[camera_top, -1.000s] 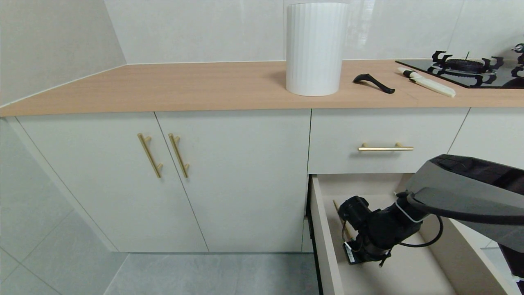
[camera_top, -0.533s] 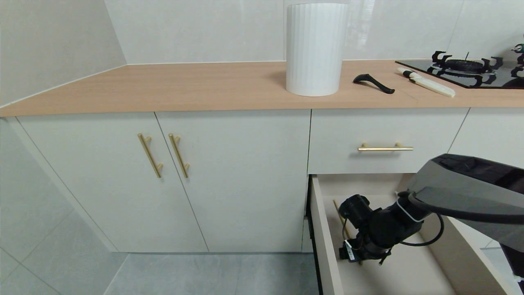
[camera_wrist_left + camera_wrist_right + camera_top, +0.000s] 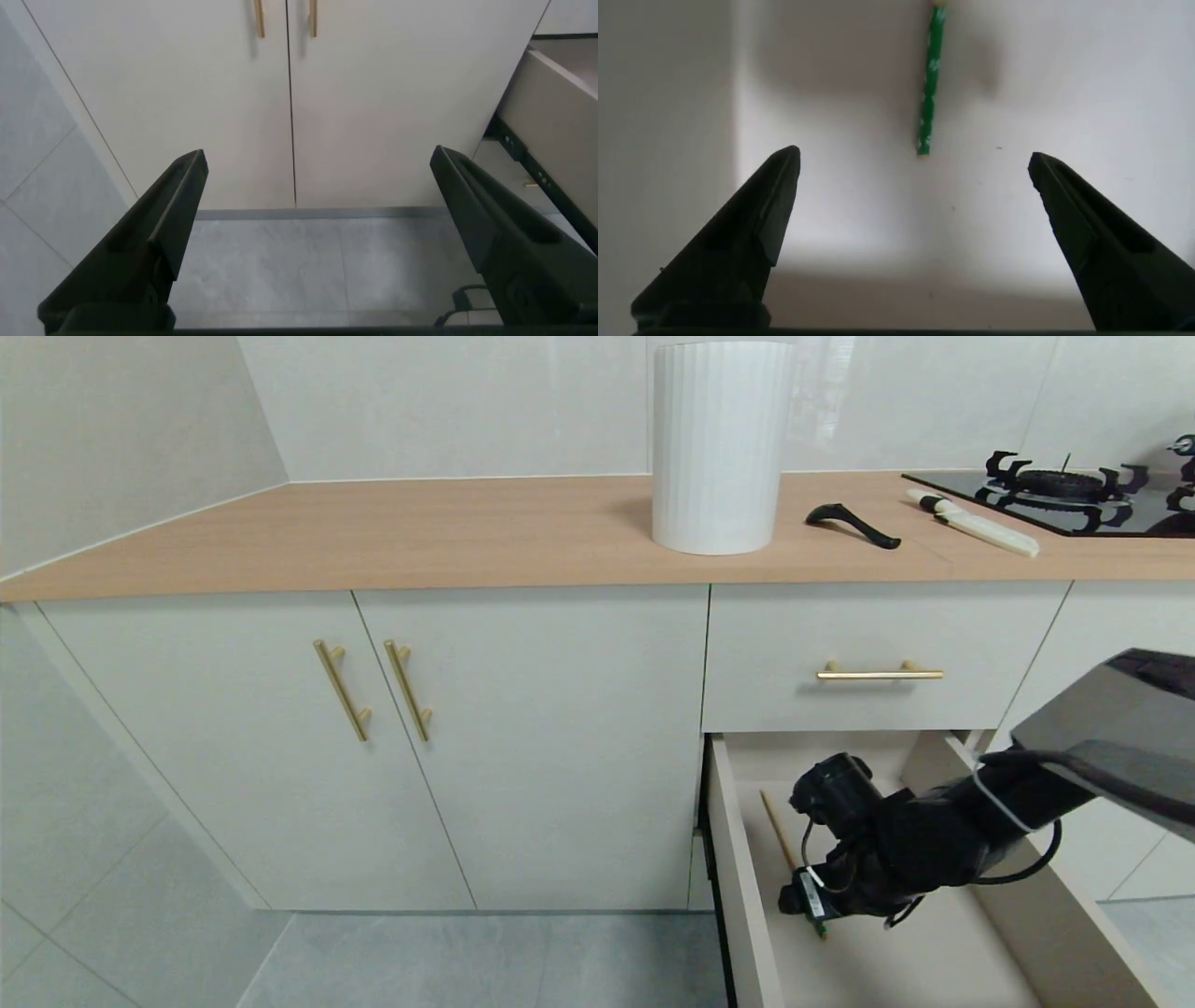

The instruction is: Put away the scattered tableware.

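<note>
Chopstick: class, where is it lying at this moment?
In the head view the chopstick lies on the floor of the open drawer at lower right, along its left wall, with the right gripper just above it, fingers open.

**Camera Positions**

From the head we look forward and down over the countertop (image 3: 420, 532), cabinet doors (image 3: 523, 747) and open drawer (image 3: 739, 859), at middle range. Our left wrist camera faces those doors from low down, near the floor (image 3: 308, 261). Our right wrist camera sits close over the drawer bottom and the chopstick (image 3: 932, 84), both also seen from the head.
</note>
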{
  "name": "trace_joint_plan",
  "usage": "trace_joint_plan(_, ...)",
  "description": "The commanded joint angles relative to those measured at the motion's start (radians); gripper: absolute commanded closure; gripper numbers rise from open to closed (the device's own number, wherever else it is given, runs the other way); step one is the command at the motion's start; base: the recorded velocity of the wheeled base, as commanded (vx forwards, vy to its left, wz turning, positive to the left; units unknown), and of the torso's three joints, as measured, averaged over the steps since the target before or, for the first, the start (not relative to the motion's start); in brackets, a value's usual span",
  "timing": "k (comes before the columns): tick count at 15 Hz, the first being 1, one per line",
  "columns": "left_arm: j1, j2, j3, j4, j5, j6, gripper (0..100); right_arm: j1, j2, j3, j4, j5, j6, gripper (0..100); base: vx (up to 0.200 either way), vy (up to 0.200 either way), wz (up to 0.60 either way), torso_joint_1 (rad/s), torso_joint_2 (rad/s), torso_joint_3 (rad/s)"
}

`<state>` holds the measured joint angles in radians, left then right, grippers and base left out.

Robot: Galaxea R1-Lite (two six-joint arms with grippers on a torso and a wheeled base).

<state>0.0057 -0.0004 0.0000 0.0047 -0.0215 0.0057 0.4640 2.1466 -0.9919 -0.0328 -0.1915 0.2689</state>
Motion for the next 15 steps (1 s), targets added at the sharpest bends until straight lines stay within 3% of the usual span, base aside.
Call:
trace_joint_plan(1, 0.000, 0.000, 0.000, 0.000, 0.000, 0.000, 0, -0.038, -0.192, 0.045, 0.001, 0.012, -0.039, 0, 0.000, 0.000, 0.00, 0.000, 0.00, 0.000)
trace_joint_plan(5, 0.000, 0.000, 0.000, 0.000, 0.000, 0.000, 0, -0.059, -0.407, 0.101, 0.004, 0.037, -0.103, 0, 0.000, 0.000, 0.00, 0.007, -0.02, -0.004)
trace_joint_plan(9, 0.000, 0.000, 0.000, 0.000, 0.000, 0.000, 0, -0.074, -0.453, 0.110, 0.004, 0.052, -0.114, 0, 0.000, 0.000, 0.00, 0.113, -0.25, -0.232)
trace_joint_plan(13, 0.000, 0.000, 0.000, 0.000, 0.000, 0.000, 0, -0.082, -0.447, 0.110, 0.002, 0.055, -0.116, 0, 0.000, 0.000, 0.00, 0.084, -0.52, -0.270)
trace_joint_plan(15, 0.000, 0.000, 0.000, 0.000, 0.000, 0.000, 0, -0.082, -0.445, 0.110, 0.002, 0.056, -0.114, 0, 0.000, 0.000, 0.00, 0.278, -0.48, -0.273)
